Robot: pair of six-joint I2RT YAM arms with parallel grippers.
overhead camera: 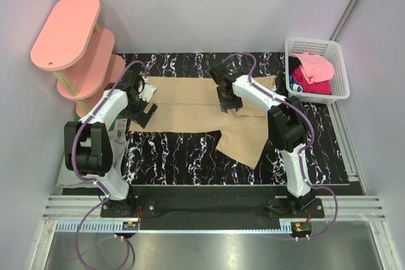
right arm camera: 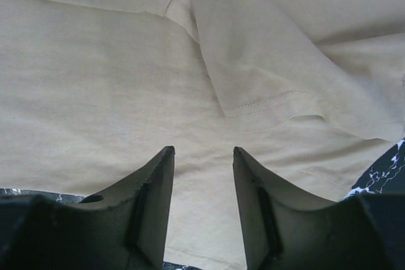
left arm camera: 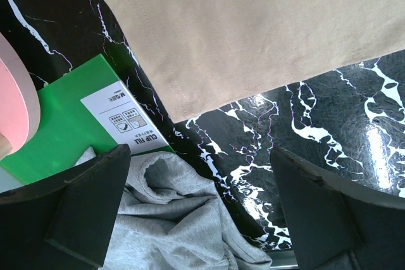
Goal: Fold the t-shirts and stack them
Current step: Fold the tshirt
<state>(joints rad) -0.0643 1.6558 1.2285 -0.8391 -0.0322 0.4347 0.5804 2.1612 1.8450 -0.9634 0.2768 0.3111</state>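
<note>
A tan t-shirt (overhead camera: 190, 107) lies spread flat on the black marbled table (overhead camera: 183, 156), one sleeve reaching toward the front right. My right gripper (overhead camera: 228, 103) hovers above it, right of its middle. In the right wrist view its jaws (right arm camera: 202, 151) stand apart with a narrow gap, the tips above the tan t-shirt (right arm camera: 101, 93) and nothing pinched between them. My left gripper (overhead camera: 144, 102) hovers at the shirt's left edge, wide open (left arm camera: 199, 153) and empty. Below it lies a crumpled grey t-shirt (left arm camera: 171, 213), with the tan t-shirt's hem (left arm camera: 253, 36) further out. More t-shirts, pink (overhead camera: 316, 65) and magenta (overhead camera: 312, 85), sit in a basket.
The white basket (overhead camera: 340, 61) stands at the back right. Pink oval shelves (overhead camera: 69, 33) stand at the back left. A green clip-file box (left arm camera: 63, 124) lies by the left arm, partly under the grey shirt. Walls close in on both sides.
</note>
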